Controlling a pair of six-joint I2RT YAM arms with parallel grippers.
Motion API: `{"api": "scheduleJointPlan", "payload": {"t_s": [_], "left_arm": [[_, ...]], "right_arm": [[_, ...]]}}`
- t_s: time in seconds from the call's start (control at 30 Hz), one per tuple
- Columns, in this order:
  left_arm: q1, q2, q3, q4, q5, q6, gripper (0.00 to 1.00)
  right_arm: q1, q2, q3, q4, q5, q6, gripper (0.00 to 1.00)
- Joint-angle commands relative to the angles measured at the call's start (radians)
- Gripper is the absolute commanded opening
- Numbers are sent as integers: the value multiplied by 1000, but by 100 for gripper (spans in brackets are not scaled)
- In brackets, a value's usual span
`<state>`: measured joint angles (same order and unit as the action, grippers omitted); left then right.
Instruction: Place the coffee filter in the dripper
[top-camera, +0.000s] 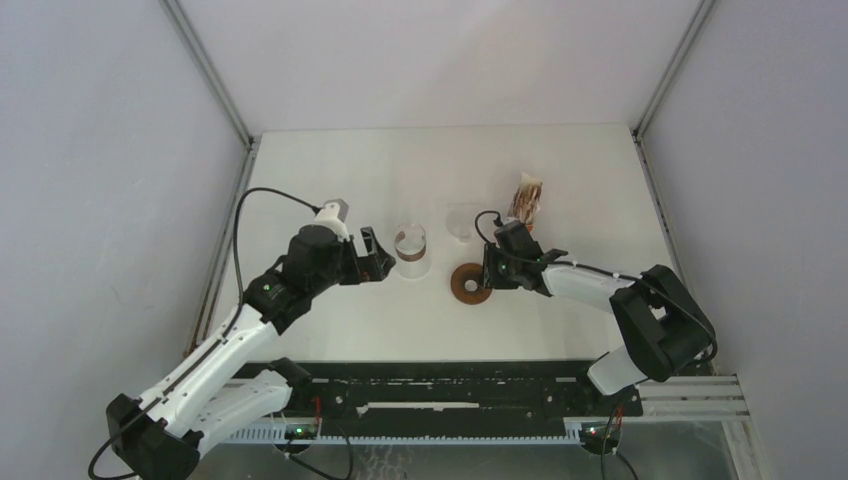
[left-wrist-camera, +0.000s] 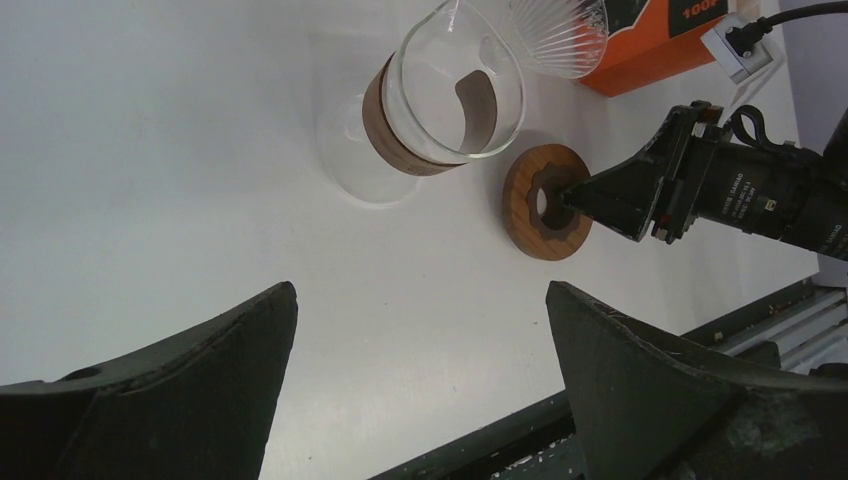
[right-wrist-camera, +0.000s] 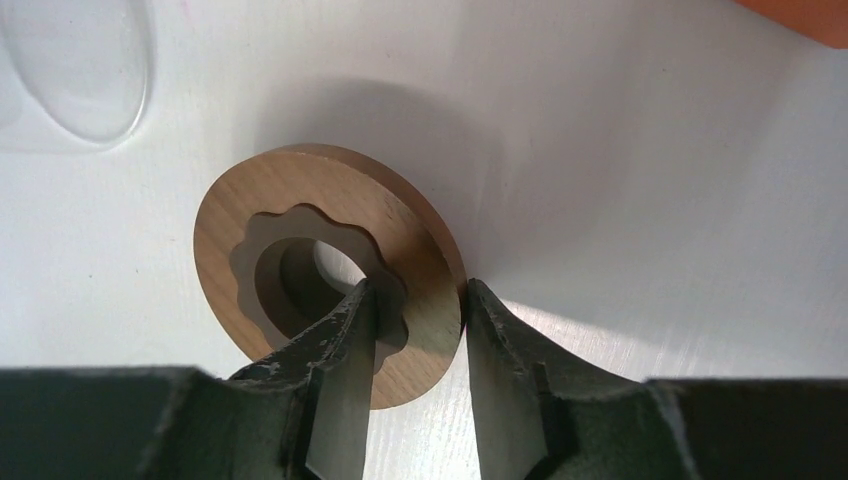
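The dripper (top-camera: 468, 283) is a brown wooden ring with a central hole, lying flat on the white table; it also shows in the left wrist view (left-wrist-camera: 525, 205) and the right wrist view (right-wrist-camera: 240, 220). My right gripper (top-camera: 489, 277) (left-wrist-camera: 573, 197) (right-wrist-camera: 415, 290) is closing on the dripper's near rim, one finger in the hole and one outside the edge. My left gripper (top-camera: 379, 256) (left-wrist-camera: 420, 290) is open and empty, just left of a glass carafe. No loose white coffee filter is in view.
A clear glass carafe with a brown band (top-camera: 411, 250) (left-wrist-camera: 440, 100) stands left of the dripper. A clear ribbed glass cup (top-camera: 462, 222) (left-wrist-camera: 555, 35) is behind it. An orange box with brown-edged contents (top-camera: 527, 200) (left-wrist-camera: 650, 50) stands at the back right.
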<state>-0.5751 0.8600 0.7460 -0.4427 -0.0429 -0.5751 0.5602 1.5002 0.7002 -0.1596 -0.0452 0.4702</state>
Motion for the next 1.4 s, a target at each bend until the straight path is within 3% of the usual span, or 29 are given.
{"api": "scheduleJointPlan", "payload": {"t_s": [0.0, 0.4, 0.9, 1.2, 1.37], "left_arm": [[-18, -3, 18, 22, -13, -9, 100], [-79, 7, 27, 25, -25, -34, 100], [-122, 16, 4, 197, 83, -92, 95], [-60, 43, -81, 451, 342, -226, 81], [-48, 71, -100, 542, 420, -278, 72]], "right_arm": [[23, -32, 23, -27, 19, 1, 39], [50, -169, 24, -71, 30, 13, 16], [96, -408, 125, -233, 28, -9, 15], [105, -446, 194, -268, -70, -23, 14], [114, -448, 216, -269, -98, -22, 15]]}}
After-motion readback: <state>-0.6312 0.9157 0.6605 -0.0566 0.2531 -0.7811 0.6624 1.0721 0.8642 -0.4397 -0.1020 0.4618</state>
